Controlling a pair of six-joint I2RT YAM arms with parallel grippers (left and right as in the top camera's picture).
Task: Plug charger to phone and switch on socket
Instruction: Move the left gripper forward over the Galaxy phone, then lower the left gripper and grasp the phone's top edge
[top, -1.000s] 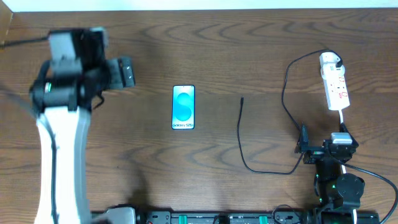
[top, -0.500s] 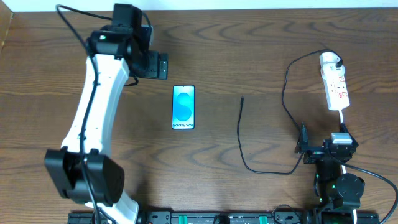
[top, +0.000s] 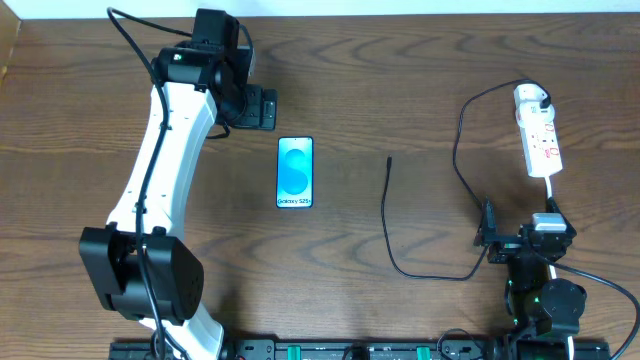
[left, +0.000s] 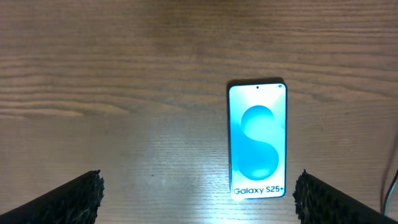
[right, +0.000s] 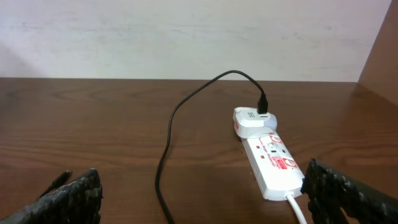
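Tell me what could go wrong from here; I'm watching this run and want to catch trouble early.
1. The phone lies flat and unbraced; pushing the plug in may slide it.
2. The charger tip is thin and lies flat: hard to pinch.
3. Its cable loops beside the right arm and may snag.

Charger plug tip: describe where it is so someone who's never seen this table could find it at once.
On the wooden table, look between the lit phone mid-table and the white power strip at right. A thin black cable lies there; its plug tip points to the far edge. It alone is plugged into nothing.
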